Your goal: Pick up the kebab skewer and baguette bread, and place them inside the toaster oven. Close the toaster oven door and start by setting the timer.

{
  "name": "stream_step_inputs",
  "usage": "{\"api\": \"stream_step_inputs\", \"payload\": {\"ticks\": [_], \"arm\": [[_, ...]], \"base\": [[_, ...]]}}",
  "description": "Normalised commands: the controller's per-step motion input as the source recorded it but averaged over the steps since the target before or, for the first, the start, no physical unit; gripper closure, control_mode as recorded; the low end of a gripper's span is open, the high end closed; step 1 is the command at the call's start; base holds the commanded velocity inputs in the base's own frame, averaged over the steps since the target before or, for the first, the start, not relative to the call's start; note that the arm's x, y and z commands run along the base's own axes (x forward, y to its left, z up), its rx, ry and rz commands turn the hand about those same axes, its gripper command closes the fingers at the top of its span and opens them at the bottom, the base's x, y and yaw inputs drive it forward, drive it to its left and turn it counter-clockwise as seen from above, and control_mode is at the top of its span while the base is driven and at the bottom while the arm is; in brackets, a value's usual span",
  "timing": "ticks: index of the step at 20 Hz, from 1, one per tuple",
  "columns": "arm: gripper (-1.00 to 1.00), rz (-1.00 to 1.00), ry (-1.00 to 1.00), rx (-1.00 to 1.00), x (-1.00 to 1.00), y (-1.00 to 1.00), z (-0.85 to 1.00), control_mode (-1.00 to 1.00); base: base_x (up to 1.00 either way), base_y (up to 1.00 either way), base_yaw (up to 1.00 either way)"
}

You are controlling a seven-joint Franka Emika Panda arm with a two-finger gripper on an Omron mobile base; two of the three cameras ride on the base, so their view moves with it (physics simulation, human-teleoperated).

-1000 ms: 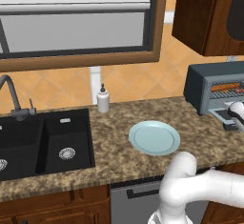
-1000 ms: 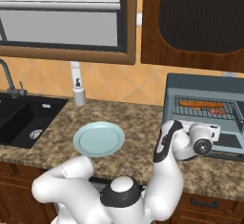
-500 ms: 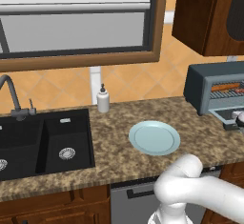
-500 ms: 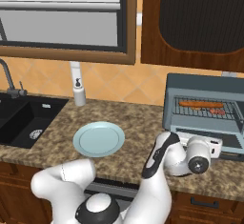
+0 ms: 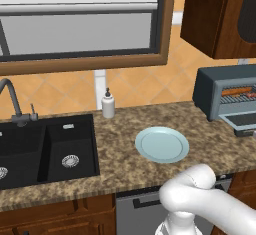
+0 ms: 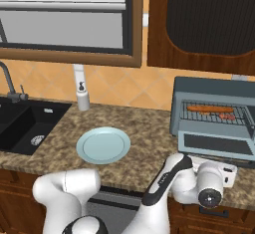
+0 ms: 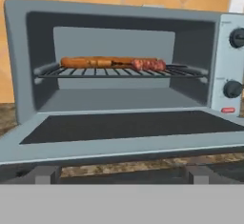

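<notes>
We see the baguette bread (image 7: 90, 62) and kebab skewer (image 7: 148, 65) on the rack, centre frame in the toaster oven (image 7: 19, 61). Toaster oven door (image 7: 128, 127) is down flat. Gripper (image 7: 121, 175) fingers spread wide, holding nothing.

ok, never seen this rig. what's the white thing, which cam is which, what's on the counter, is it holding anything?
The white thing is a rendered robot arm on a driving base. Two pictures come from cameras on the base, behind the arm to its left and right. The third looks along the hand, so it faces the toaster oven from low and close. The toaster oven door is folded down flat; the baguette bread and kebab skewer lie on the rack inside. Also on the counter: a pale blue plate, a soap dispenser and a black sink. The jaws are open and hold nothing.
</notes>
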Motion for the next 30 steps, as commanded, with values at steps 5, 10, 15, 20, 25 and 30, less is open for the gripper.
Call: {"api": "stream_step_inputs", "payload": {"ticks": [5, 10, 15, 20, 25, 30], "arm": [[-1.00, 0.00, 0.10, 0.00, -0.50, -0.05, -0.32, -1.00], [-1.00, 0.00, 0.14, 0.00, -0.22, 0.00, -0.34, -1.00], [-1.00, 0.00, 0.11, 0.00, 0.00, 0.00, -0.33, -1.00], [-1.00, 0.00, 0.05, 0.00, 0.31, 0.00, -0.19, -1.00], [-1.00, 0.00, 0.00, 0.00, 0.43, 0.00, -0.12, -1.00], [-1.00, 0.00, 0.00, 0.00, 0.38, -0.05, -0.06, -1.00]], "base": [[0.00, 0.00, 0.00], [0.00, 0.00, 0.00], [0.00, 0.00, 0.00], [0.00, 0.00, 0.00], [0.00, 0.00, 0.00], [0.00, 0.00, 0.00]]}}
